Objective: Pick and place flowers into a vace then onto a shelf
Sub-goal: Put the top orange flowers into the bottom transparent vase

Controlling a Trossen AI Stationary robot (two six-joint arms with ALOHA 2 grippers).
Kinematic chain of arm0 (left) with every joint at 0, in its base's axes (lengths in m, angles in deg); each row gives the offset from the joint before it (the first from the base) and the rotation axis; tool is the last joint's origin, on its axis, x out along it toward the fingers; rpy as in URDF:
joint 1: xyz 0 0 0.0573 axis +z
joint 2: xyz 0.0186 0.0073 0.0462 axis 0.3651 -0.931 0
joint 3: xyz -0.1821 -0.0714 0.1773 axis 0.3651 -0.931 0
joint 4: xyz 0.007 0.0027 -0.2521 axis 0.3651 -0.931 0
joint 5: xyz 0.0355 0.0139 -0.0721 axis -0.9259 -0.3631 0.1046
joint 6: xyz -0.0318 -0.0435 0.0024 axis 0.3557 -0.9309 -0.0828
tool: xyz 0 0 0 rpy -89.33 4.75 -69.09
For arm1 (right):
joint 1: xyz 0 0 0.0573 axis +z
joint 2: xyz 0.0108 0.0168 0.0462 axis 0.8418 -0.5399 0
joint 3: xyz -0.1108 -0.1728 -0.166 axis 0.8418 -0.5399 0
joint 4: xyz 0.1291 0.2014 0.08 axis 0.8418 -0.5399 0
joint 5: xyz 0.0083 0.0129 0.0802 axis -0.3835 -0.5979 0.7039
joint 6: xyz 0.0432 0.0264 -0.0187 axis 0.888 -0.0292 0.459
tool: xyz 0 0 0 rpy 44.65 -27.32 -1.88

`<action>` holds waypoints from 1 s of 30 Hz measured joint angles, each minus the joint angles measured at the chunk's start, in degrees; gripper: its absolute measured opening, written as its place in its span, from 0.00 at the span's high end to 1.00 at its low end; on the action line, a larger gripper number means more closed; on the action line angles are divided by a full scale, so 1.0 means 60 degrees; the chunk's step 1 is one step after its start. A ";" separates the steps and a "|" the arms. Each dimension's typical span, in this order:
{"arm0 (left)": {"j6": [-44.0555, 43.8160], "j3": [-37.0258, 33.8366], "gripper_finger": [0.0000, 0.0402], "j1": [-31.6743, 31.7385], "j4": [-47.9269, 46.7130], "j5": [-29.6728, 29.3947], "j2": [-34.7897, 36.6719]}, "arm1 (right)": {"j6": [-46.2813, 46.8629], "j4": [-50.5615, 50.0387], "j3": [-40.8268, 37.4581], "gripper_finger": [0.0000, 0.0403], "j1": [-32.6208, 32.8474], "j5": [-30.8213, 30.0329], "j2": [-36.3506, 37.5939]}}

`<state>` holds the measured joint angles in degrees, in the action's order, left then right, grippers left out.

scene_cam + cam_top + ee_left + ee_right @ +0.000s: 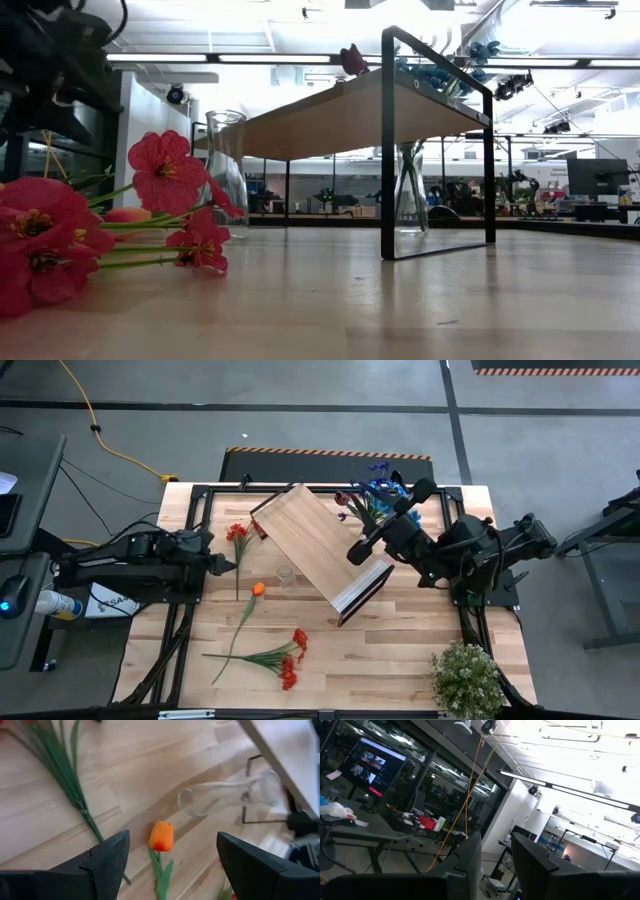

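The shelf (pixel 318 548) stands slantwise mid-table on its dark frame (pixel 388 150). Beside its right long side, a glass vase (pixel 410 190) holding blue flowers (pixel 378 493) stands on the table. An empty glass vase (pixel 287 575) stands upright near the shelf's left side. Loose flowers lie flat on the table: a red one (pixel 237 533), an orange tulip (pixel 161 836) and a red bunch (pixel 290 658). My left gripper (pixel 172 840) is open, slanting down above the tulip. My right gripper (pixel 358 552) hangs high over the shelf's right side, tilted upward; a narrow gap shows between its fingers (pixel 496 847), with nothing in it.
A bushy pale-green potted plant (pixel 465 676) stands at the near right corner. Bare tabletop lies between the red bunch and the plant. A yellow cable (pixel 100 435) runs across the floor beyond the far left corner.
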<state>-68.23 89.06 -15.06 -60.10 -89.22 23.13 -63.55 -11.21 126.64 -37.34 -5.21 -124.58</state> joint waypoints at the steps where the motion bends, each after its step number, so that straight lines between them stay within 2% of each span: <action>1: -0.0110 0.0000 0.17 0.0003 0.0018 -0.0108 -0.0227 | -0.0008 -0.0004 0.0012 0.75 0.0000 -0.0005 0.0000; 9: -0.0772 0.0000 0.17 0.0003 0.0094 -0.0744 -0.2299 | -0.0078 -0.0144 0.0025 0.75 -0.0015 -0.0472 0.0000; 15: -0.0966 0.0000 0.17 0.0003 0.0114 -0.1714 -0.3755 | -0.0087 -0.0208 0.0025 0.75 -0.0017 -0.0782 0.0000; 23: -0.0998 0.0000 0.17 0.0003 0.0451 -0.2745 -0.5312 | -0.0090 -0.0414 0.0025 0.75 -0.0015 -0.0857 0.0000; 30: -0.0995 0.0000 0.17 0.0003 0.1205 -0.3175 -0.6437 | -0.0088 -0.0957 0.0025 0.75 -0.0018 -0.0860 0.0000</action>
<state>-74.20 89.06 -15.04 -52.87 -108.27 -15.50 -64.08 -16.96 126.79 -37.45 -10.37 -124.58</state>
